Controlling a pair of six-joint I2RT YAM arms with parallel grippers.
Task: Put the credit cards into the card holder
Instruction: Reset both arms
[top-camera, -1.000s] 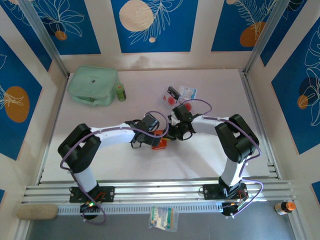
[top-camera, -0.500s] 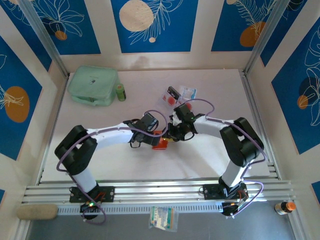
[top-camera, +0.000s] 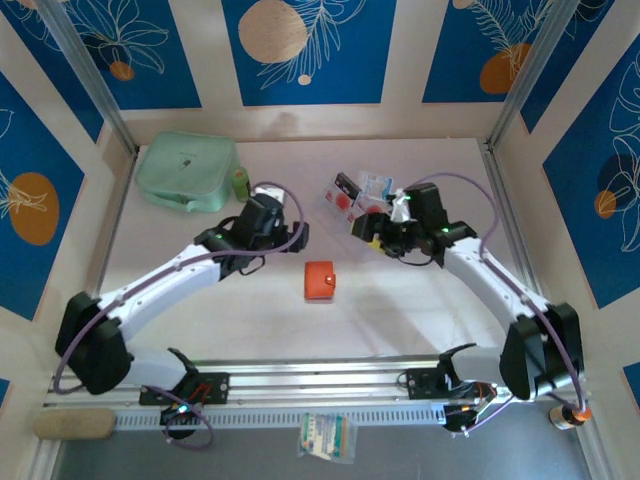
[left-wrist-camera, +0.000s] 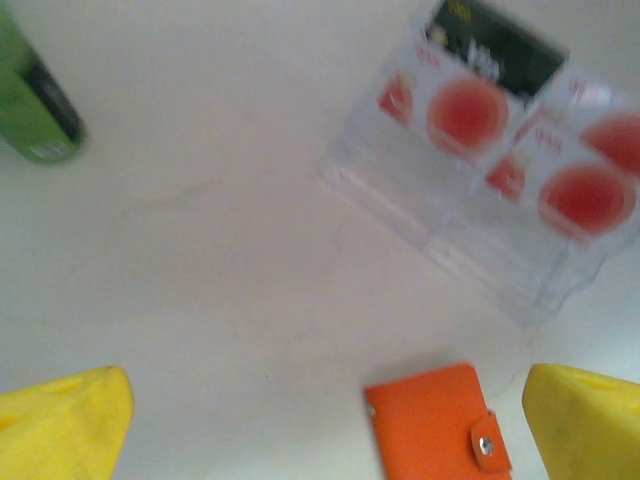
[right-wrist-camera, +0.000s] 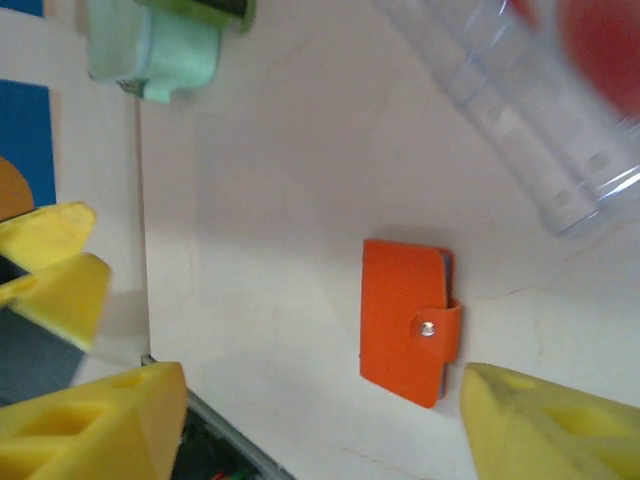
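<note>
The orange card holder (top-camera: 319, 280) lies flat and snapped shut on the pale table (top-camera: 400, 310), about the middle of the overhead frame, with neither arm touching it. In the right wrist view its snap tab (right-wrist-camera: 437, 328) folds over the right-hand edge.

The left gripper (top-camera: 274, 230) hangs up and to the left of the holder. Seen from its own wrist, its yellow fingers (left-wrist-camera: 62, 425) sit in the two bottom corners, spread wide with only bare table and the top of the holder between them. The right gripper (top-camera: 383, 232) is up and to the right of the holder, just beside a clear plastic stand (top-camera: 352, 200). Its jaws are also spread wide and grip nothing.

The credit cards (left-wrist-camera: 497, 108) stand in that clear stand, red round marks facing out, one showing a dark stripe; they fill the upper right of the left wrist frame. A mint-green zip pouch (top-camera: 187, 172) rests in the upper left of the table, and a small green bottle (top-camera: 241, 184) stands just beside it.
</note>
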